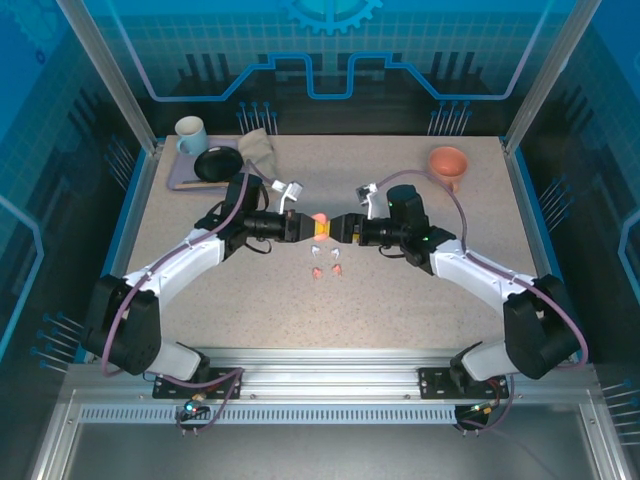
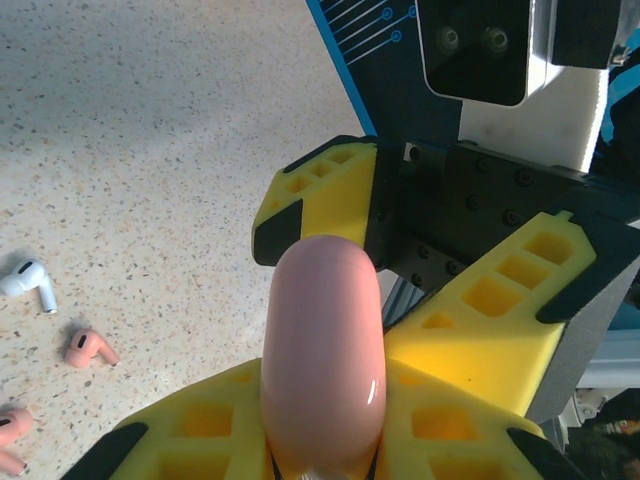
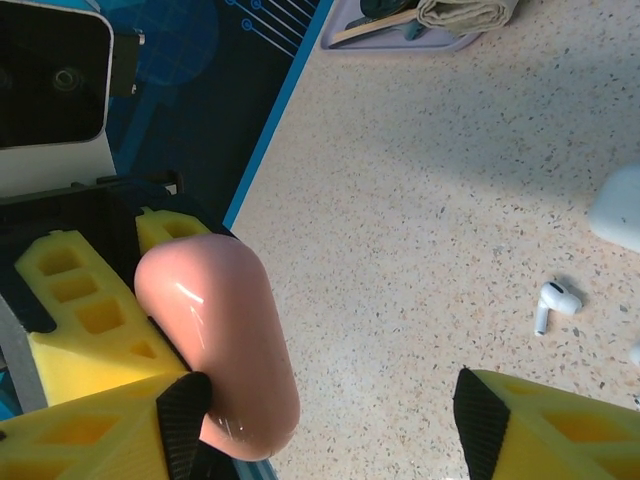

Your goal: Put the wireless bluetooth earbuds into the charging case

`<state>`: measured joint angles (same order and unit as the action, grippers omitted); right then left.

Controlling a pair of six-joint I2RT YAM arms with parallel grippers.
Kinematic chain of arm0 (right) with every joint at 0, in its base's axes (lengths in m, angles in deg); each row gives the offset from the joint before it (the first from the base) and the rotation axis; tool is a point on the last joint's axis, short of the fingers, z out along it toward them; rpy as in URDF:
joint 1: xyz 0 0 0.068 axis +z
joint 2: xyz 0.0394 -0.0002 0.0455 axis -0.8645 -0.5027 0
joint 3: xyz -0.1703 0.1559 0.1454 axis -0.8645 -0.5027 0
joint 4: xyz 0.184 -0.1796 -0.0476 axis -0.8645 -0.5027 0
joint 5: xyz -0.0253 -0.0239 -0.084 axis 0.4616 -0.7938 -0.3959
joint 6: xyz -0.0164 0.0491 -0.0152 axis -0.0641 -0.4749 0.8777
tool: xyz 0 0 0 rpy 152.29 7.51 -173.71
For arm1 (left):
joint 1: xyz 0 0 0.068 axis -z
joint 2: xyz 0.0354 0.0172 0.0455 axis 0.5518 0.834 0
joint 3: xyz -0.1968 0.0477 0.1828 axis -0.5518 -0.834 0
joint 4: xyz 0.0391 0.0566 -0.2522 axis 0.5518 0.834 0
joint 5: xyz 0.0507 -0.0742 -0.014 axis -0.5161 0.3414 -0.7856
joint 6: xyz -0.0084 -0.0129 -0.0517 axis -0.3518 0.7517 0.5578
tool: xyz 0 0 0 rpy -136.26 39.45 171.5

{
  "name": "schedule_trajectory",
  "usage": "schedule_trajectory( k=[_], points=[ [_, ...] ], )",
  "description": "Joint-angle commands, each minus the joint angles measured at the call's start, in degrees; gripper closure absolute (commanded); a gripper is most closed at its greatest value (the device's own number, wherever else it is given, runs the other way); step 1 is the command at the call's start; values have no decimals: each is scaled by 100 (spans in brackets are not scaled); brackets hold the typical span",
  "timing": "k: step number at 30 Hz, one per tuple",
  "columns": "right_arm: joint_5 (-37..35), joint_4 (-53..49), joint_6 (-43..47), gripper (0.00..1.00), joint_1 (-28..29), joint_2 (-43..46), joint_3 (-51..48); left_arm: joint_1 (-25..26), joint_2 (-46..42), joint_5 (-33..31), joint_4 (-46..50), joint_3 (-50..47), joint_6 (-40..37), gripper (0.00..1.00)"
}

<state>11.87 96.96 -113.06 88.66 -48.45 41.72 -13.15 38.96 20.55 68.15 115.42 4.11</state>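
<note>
A glossy pink charging case (image 1: pixel 318 219), closed, is held above the table's middle. My left gripper (image 1: pixel 306 226) is shut on it; in the left wrist view the case (image 2: pixel 322 350) stands out from between the yellow fingers (image 2: pixel 180 440). My right gripper (image 1: pixel 336 228) faces it, open, and the case (image 3: pixel 215 340) rests against one of its fingertips (image 3: pixel 185 405), with the other finger far off. Below them on the table lie several tiny earbuds (image 1: pixel 326 262): two white earbuds and two coral earbuds.
A lavender tray (image 1: pixel 180 178) at the back left carries a mug (image 1: pixel 190 133), a black dish (image 1: pixel 217 164) and a folded cloth (image 1: pixel 258 148). A terracotta cup (image 1: pixel 448 165) stands at the back right. A white rounded object (image 3: pixel 620 205) shows at the right wrist view's edge.
</note>
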Motion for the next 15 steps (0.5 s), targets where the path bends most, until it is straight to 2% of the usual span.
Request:
schedule_trajectory(
  k=[1, 4, 7, 11, 15],
  points=[
    [-301, 4, 31, 34, 7, -219, 83, 55, -152, 355, 23, 134, -126, 95],
    [-473, 83, -180, 38, -303, -309, -233, 58, -266, 347, 60, 152, -166, 98],
    [-269, 408, -438, 38, -600, -337, -479, 58, -341, 341, 83, 148, -185, 98],
    [-177, 211, -367, 38, -606, -71, -432, 58, -311, 326, 96, 118, -229, 98],
    [117, 55, -222, 47, -590, 258, -396, 54, -282, 322, 53, 90, -229, 98]
  ],
)
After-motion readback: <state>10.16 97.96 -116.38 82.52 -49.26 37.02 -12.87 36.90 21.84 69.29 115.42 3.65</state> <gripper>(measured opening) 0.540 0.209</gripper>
